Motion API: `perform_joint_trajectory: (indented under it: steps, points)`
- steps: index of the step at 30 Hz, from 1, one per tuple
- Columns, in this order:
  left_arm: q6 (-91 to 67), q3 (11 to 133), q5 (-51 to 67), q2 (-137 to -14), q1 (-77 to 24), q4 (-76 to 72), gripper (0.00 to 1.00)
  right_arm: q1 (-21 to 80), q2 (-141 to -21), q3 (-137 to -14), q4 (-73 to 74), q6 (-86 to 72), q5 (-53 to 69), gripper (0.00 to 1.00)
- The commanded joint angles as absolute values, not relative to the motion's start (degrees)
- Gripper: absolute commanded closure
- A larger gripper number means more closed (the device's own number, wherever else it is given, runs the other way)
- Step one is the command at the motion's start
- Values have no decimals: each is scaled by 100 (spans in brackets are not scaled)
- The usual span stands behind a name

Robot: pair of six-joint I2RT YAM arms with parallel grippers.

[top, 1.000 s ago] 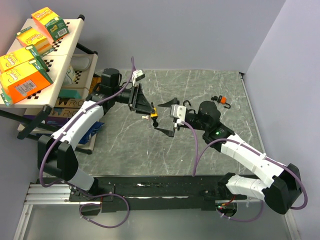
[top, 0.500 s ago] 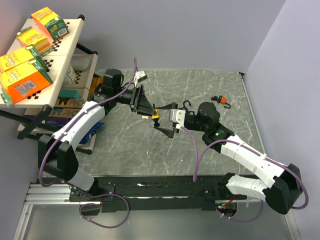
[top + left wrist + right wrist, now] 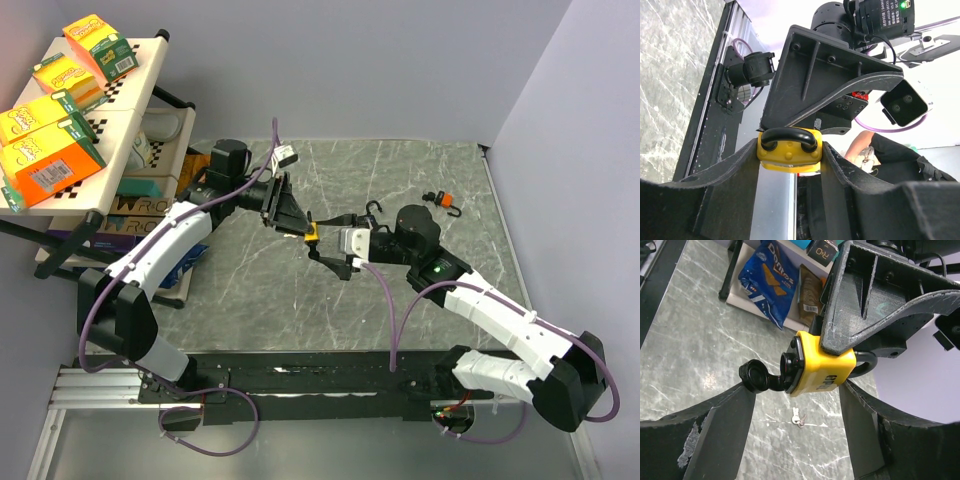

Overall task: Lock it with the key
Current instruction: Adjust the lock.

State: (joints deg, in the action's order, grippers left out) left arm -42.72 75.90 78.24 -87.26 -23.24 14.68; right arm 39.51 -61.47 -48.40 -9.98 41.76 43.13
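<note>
The yellow padlock (image 3: 311, 234) hangs in the air above the middle of the bench (image 3: 420, 180), between the two arms. An open black rounded cap sticks out of its bottom face, and its black shackle (image 3: 789, 137) is at the opposite end.

The left pincer (image 3: 300, 225) has hold of the padlock. In the left wrist view the yellow body (image 3: 789, 152) sits squeezed between the two dark fingers (image 3: 740, 167). In the right wrist view one of those fingers covers the top of the padlock (image 3: 822, 367).

The right pincer (image 3: 325, 243) faces the padlock from the other side and is spread wide. Its fingers (image 3: 725, 425) stand on either side of the open cap and the yellow body and touch neither. It grips nothing.

On the bench below the padlock lies a small bunch of keys (image 3: 799, 418). Toward the far right of the bench is a small orange lock (image 3: 443, 200), well apart from both pincers.

Beyond the left edge of the bench stands a shelf (image 3: 110, 110) with yellow and orange boxes (image 3: 50, 160) on top. A blue bag of chips (image 3: 767, 277) rests on its lower level.
</note>
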Motion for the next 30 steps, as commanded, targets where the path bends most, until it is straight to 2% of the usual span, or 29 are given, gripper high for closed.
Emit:
perform_joint_trajectory:
  steps: [1,5,12,16,30]
  points:
    - [-4149,7884,8104,-8736,-2382,1441,99,3973,-6012,-5001,-1090,4272,4526,27]
    - [-4131,7901,8130,-8745,-2434,1459,99,3964,-6091,-5062,-1169,4184,4579,28]
    - [-4026,7919,8147,-8763,-2470,1555,99,3973,-6179,-5212,-1318,3929,4605,36]
    - [-3780,8015,8130,-8798,-2461,1801,99,3964,-6249,-5291,-1353,3745,4605,43]
    - [-2699,8446,7893,-8921,-2470,3048,99,3841,-6565,-5616,-1608,2436,4535,52]
